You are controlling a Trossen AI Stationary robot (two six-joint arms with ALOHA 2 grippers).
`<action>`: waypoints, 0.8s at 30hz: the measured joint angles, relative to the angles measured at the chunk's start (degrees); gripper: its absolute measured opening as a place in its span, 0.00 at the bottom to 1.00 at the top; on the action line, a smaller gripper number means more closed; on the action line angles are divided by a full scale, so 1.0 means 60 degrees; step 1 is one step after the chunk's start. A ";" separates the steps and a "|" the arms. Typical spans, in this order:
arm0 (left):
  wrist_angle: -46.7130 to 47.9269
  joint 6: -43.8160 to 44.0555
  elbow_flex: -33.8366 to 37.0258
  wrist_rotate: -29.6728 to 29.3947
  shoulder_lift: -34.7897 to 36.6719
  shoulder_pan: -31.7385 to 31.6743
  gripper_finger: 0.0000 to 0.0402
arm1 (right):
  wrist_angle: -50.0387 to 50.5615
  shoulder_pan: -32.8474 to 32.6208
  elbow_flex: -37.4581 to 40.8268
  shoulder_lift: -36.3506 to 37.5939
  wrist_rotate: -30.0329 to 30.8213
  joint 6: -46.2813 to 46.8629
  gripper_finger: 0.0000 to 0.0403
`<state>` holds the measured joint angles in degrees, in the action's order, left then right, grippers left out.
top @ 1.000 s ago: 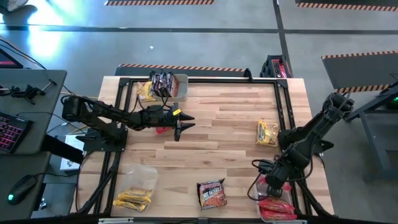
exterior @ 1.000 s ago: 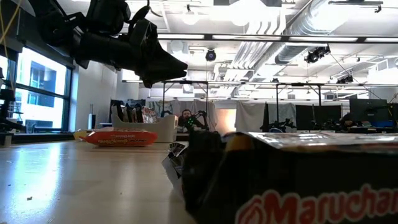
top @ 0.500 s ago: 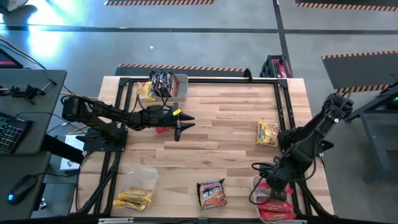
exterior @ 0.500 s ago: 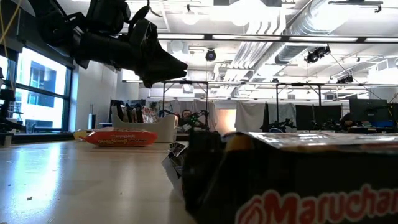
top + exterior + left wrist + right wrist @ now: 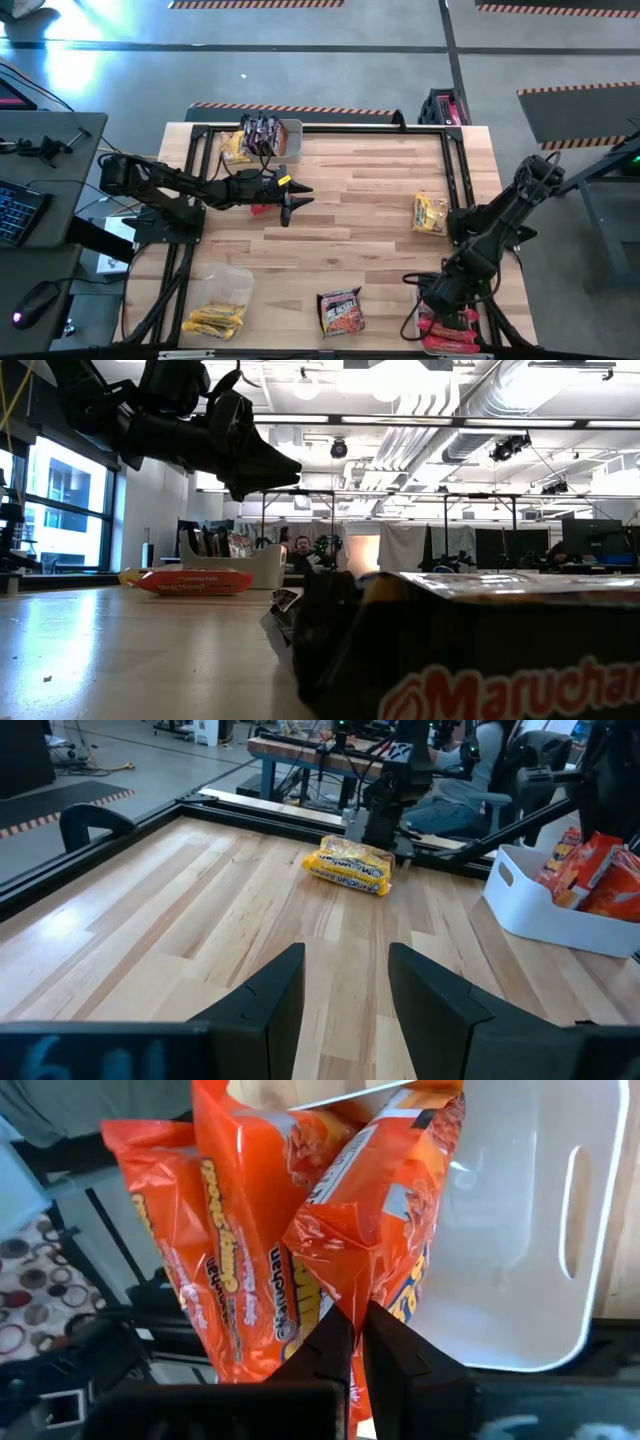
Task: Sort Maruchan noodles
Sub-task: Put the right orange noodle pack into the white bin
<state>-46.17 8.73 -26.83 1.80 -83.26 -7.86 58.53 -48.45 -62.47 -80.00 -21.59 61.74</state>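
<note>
My right gripper (image 5: 352,1342) is shut on a red-orange Maruchan packet (image 5: 385,1230) over the white bin (image 5: 520,1210) at the table's near right corner (image 5: 452,332). Two more red-orange packets (image 5: 235,1230) stand in that bin. My left gripper (image 5: 293,205) hangs open above the table's far left part, next to a red packet (image 5: 262,208) lying flat on the wood. A yellow packet (image 5: 430,213) lies flat at the right, and a dark packet (image 5: 341,312) lies at the near edge. My right gripper pinches the crinkled end of the red-orange packet (image 5: 350,1298) between its two fingers. The fingers come from above, slanting down. The packet hangs below them into the white bin, beside the other packets; whether its lower end rests on the bin's floor I cannot tell.
A bin at the far left (image 5: 285,138) holds dark packets, with yellow ones beside it (image 5: 234,148). A clear bin with yellow packets (image 5: 215,320) sits at the near left. A black frame rail (image 5: 455,170) runs along the table's sides. People sit at desks beyond the table (image 5: 297,550).
My right gripper has shifted a little toward the table's near edge over the white bin and has rolled its wrist, staying shut on the red-orange packet. The arm now covers more of the bin in the high view.
</note>
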 joint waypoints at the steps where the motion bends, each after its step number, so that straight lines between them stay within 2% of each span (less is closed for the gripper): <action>1: 0.0000 0.0000 0.0003 0.0000 0.0000 0.0000 0.34 | 0.0169 0.0000 -0.0143 -0.0051 0.0011 -0.0083 0.00; 5: 0.0003 -0.0002 0.0000 0.0000 0.0000 0.0000 0.34 | 0.0595 0.0000 -0.0612 -0.0231 0.0028 -0.0278 0.00; 10: 0.0003 0.0000 0.0000 0.0000 0.0000 0.0004 0.34 | 0.0746 0.0000 -0.0642 -0.0579 0.0279 0.0430 0.04; 13: 0.0003 -0.0001 0.0000 0.0000 0.0000 0.0004 0.34 | 0.0742 0.0002 -0.0642 -0.0942 0.0238 0.0698 0.14; 20: 0.0003 0.0000 0.0000 0.0000 0.0000 0.0004 0.34 | 0.0804 0.0074 -0.0638 -0.1496 0.0039 0.1445 0.44; 24: 0.0003 0.0001 0.0000 0.0000 0.0000 0.0007 0.34 | 0.0795 0.0073 -0.0635 -0.1625 0.0205 0.1811 0.53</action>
<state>-46.15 8.74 -26.83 1.80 -83.26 -7.81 63.30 -48.01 -66.29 -89.74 -20.36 72.61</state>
